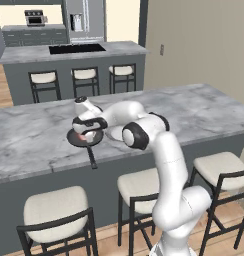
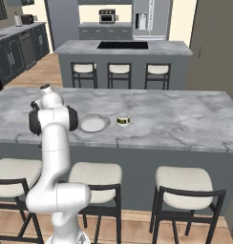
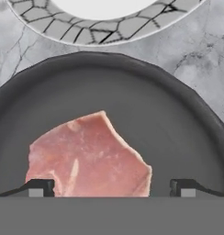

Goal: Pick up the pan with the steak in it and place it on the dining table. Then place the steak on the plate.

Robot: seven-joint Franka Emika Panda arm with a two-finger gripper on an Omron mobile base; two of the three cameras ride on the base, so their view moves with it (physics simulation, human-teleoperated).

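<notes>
The black pan sits on the dining table with its thin handle pointing toward the near edge. The pink steak lies flat in the pan. My gripper hovers just over the steak, open, with one fingertip at each side of the meat and nothing gripped. In the left base view the gripper points down into the pan. The pale plate, with a crackle-patterned rim, lies on the marble right beside the pan; it is also seen from the right base camera as the plate.
A small can stands just right of the plate. Padded stools line the near edge of the table. Beyond it is a second counter with a black cooktop and more stools.
</notes>
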